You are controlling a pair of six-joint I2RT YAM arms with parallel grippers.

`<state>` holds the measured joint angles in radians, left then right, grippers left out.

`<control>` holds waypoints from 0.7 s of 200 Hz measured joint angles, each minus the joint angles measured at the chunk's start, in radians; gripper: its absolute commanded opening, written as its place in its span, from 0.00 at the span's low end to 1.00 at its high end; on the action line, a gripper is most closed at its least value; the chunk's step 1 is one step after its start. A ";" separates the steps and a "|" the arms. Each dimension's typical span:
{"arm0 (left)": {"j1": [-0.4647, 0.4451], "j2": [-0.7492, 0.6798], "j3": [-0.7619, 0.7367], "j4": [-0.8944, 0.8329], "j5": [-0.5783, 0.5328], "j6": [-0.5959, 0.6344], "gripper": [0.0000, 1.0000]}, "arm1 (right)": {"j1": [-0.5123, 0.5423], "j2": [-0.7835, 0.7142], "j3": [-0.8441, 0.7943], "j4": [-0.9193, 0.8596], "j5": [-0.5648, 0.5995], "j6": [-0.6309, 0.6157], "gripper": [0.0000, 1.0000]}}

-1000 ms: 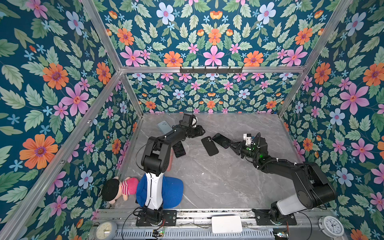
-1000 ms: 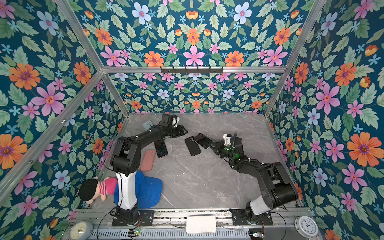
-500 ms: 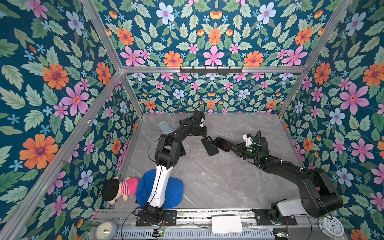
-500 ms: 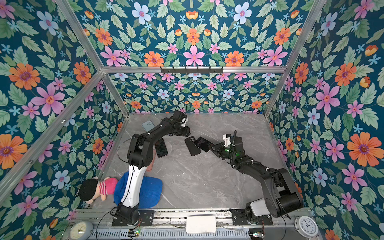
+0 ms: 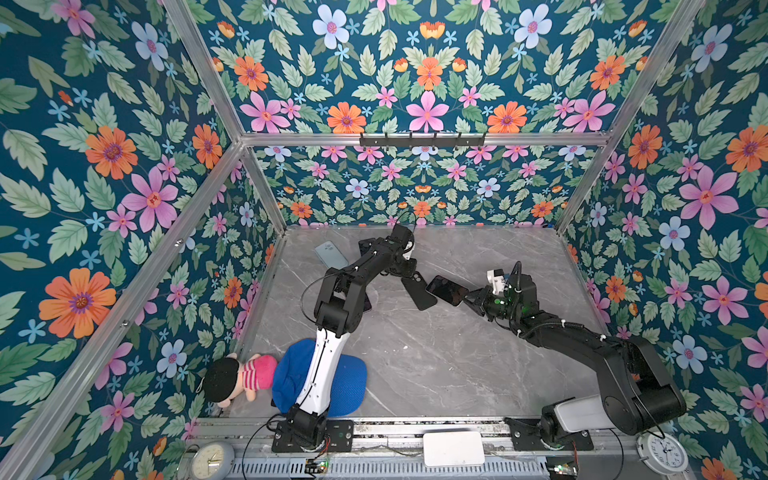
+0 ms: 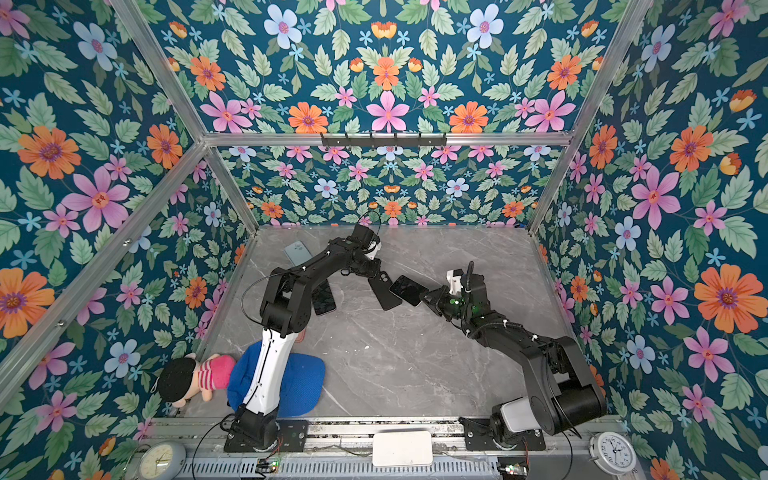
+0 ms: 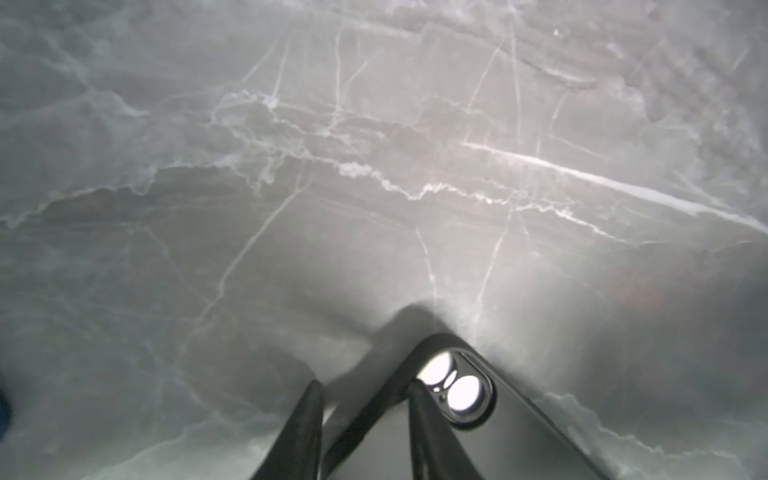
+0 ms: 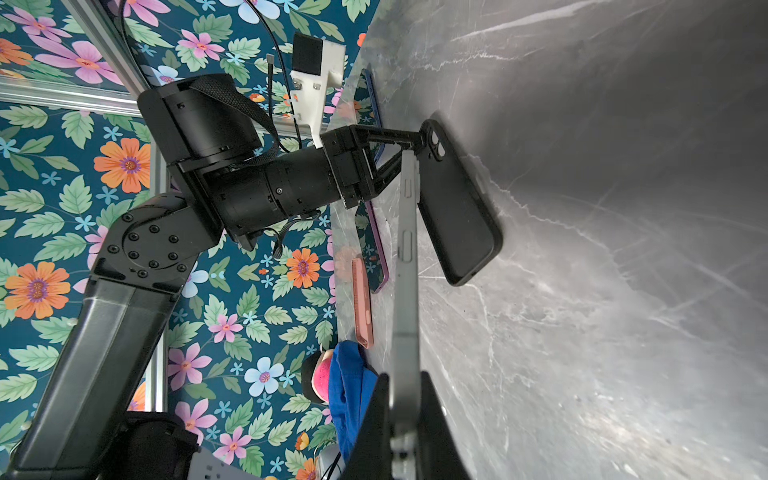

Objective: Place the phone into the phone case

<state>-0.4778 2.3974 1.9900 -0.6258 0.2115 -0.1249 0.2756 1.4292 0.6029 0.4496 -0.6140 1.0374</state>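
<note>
A black phone case (image 5: 419, 293) (image 6: 384, 295) lies at mid-table with its camera cutout toward the back. My left gripper (image 5: 405, 270) (image 6: 374, 270) is at that cutout end. In the left wrist view its fingers (image 7: 365, 386) straddle the rim of the case (image 7: 519, 436), one fingertip (image 7: 417, 411) over the case, and a slit of light shows beside the other. My right gripper (image 5: 471, 297) (image 8: 404, 380) is shut on one end of the dark phone (image 5: 446, 290) (image 8: 405, 249). It holds the phone edge-on above the table, its far end beside the case (image 8: 457, 216).
A pale blue phone (image 5: 331, 254) lies at the back left. A dark phone (image 6: 323, 297) lies under the left arm and a pink case (image 8: 361, 307) beyond it. A blue cap (image 5: 349, 386) and a doll (image 5: 237, 376) sit at the front left.
My left gripper has swung right and come down to the case's cutout end, and its fingers have narrowed. The right gripper and phone have shifted only slightly.
</note>
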 measured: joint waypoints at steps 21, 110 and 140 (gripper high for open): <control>0.001 -0.009 -0.019 0.014 -0.004 0.000 0.25 | 0.000 0.006 0.001 -0.005 0.000 0.000 0.01; 0.000 -0.103 -0.177 0.059 -0.025 0.000 0.16 | 0.000 0.023 0.025 -0.012 -0.023 -0.018 0.00; 0.000 -0.135 -0.229 0.069 -0.025 0.000 0.13 | 0.000 0.024 0.037 -0.024 -0.041 -0.023 0.00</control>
<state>-0.4778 2.2627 1.7615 -0.5568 0.1867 -0.1253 0.2756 1.4536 0.6395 0.4252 -0.6552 1.0149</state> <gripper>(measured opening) 0.137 0.098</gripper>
